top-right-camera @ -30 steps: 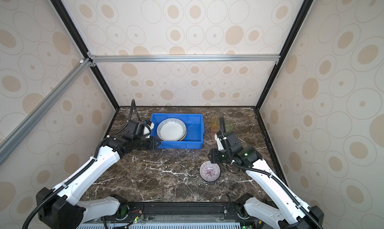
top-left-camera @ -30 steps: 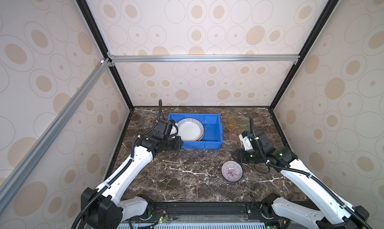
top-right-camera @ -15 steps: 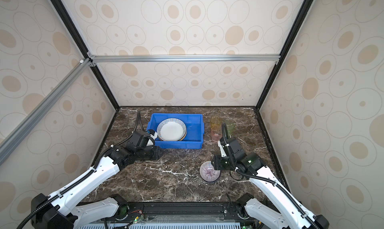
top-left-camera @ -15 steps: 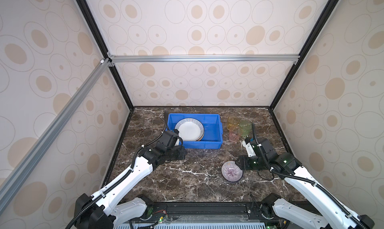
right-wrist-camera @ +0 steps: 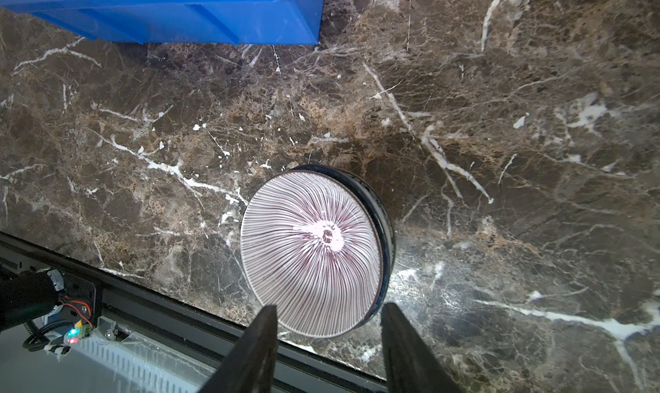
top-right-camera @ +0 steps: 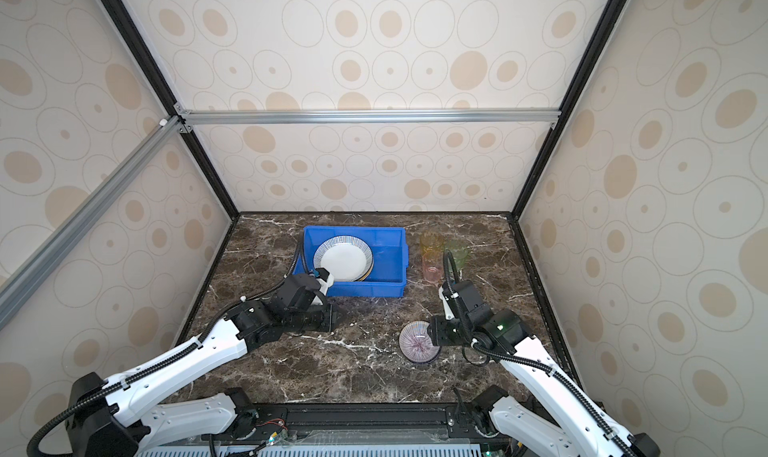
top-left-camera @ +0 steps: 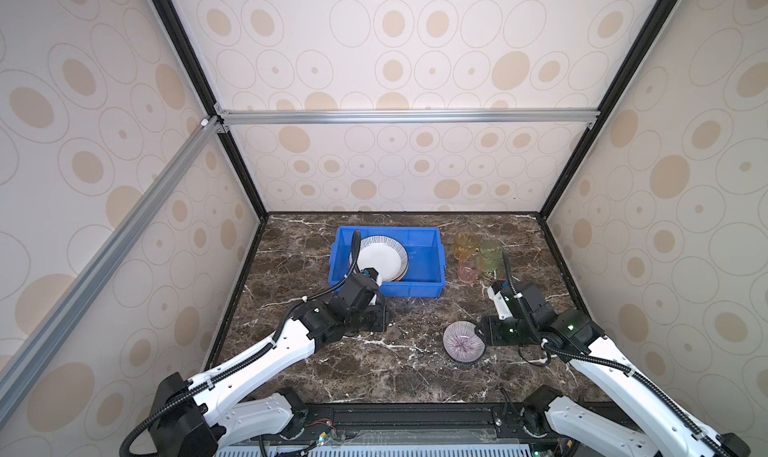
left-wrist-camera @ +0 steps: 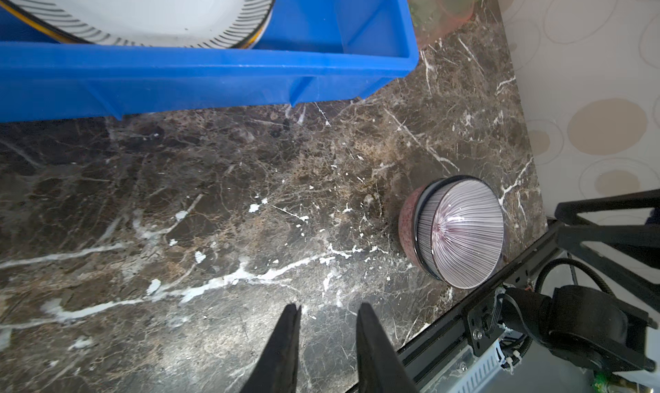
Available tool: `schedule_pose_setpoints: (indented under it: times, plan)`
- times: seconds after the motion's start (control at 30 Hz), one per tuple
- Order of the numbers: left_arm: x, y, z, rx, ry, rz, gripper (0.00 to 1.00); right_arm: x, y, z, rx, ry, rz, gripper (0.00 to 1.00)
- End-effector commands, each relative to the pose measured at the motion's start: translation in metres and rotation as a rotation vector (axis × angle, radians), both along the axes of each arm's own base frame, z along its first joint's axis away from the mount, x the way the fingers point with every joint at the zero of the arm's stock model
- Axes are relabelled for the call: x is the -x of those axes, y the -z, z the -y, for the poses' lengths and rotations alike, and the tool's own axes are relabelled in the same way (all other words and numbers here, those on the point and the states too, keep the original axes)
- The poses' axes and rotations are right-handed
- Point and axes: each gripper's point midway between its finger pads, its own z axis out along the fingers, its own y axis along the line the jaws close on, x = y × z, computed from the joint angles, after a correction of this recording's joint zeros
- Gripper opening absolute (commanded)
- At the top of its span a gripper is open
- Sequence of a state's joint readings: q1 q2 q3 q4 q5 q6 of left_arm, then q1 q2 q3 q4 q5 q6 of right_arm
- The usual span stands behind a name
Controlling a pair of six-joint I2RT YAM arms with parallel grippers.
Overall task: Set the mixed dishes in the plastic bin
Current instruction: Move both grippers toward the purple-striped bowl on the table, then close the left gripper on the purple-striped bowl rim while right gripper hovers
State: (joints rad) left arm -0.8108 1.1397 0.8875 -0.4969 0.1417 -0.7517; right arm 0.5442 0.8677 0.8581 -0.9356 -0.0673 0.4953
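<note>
Left gripper (left-wrist-camera: 328,304) hangs low over the table (top-left-camera: 374,372), just in front of the bin (top-left-camera: 415,289); its jaws stand narrowly apart with only bare marble between them, nothing held. The bin sits toward the back, a little left of centre. Inside it we note a striped-rim plate (top-left-camera: 382,259) lying flat against the left end, and the right half of the floor shows blue. To the right, in front of the bin and well apart from it, a purple-rayed bowl (top-left-camera: 462,342) stands upright on the table, near the front edge; a dark rim rings it. Behind the bowl, just beside the bin's right wall, we count three tumblers close together, all on the table outside the bin: yellow tumbler (top-left-camera: 464,243), green tumbler (top-left-camera: 490,253), pink tumbler (top-left-camera: 469,268). Right gripper (right-wrist-camera: 330,306) is at the bowl's right side in both top views. Its jaws are about half wide, not closed on the bowl's rim; we cannot tell whether either finger touches.
</note>
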Motion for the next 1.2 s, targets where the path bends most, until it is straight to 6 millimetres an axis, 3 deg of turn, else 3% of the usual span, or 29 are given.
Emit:
schedule_pose_setpoints:
  times: [0.0, 0.33, 0.63, 1.17]
  plan:
    - [-0.004, -0.008, 0.018, 0.025, -0.003, 0.022, 0.29, 0.003, 0.007, 0.003, 0.019, 0.018, -0.013, 0.5]
    - [0.002, -0.006, 0.072, 0.052, 0.106, 0.024, 0.29, 0.004, 0.008, 0.009, 0.052, 0.025, -0.012, 0.49]
    - [-0.001, 0.001, 0.107, 0.043, 0.175, 0.015, 0.3, 0.003, 0.007, 0.013, 0.053, 0.043, 0.012, 0.49]
    - [0.013, 0.031, 0.151, -0.019, 0.287, -0.042, 0.34, 0.003, 0.009, 0.025, 0.101, 0.071, 0.039, 0.5]
